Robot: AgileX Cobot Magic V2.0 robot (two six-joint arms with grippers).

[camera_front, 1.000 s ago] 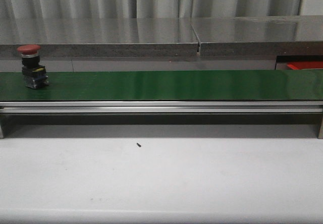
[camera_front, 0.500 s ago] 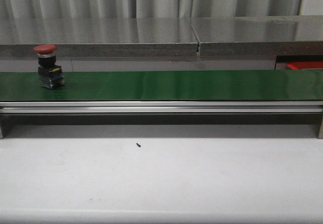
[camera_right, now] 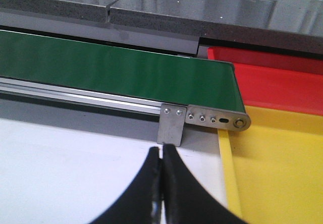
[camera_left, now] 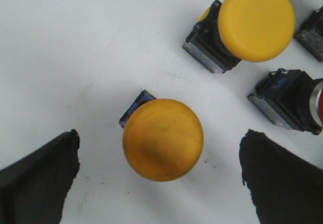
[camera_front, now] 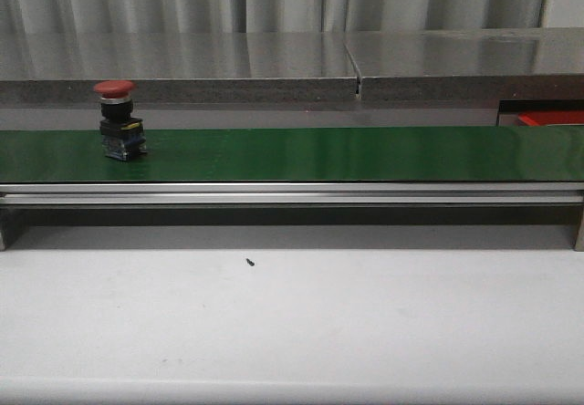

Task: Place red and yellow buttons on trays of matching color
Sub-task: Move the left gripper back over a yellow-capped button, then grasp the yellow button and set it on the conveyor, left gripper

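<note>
across the white bench [camera_front: 292, 323] runs a glossy green conveyor belt [camera_front: 347, 154], carrying a red button [camera_front: 118, 120] near its left end. by its far end sit smooth plastic red tray [camera_right: 282, 80] and yellow tray [camera_right: 282, 168]. my left fingers [camera_left: 161, 178] are spread around a domed yellow button [camera_left: 163, 139]; my right fingers [camera_right: 161, 183] are pressed together, empty. risk: the rounded cap may slip if i close off-centre.

A red-capped button [camera_front: 119, 120] with a black body is seen on the green belt [camera_front: 347, 153]. Beyond the belt's end, a red tray [camera_right: 282, 80] and a yellow tray [camera_right: 282, 168] are seen. Yellow-capped buttons [camera_left: 162, 139] are shown on white.
</note>
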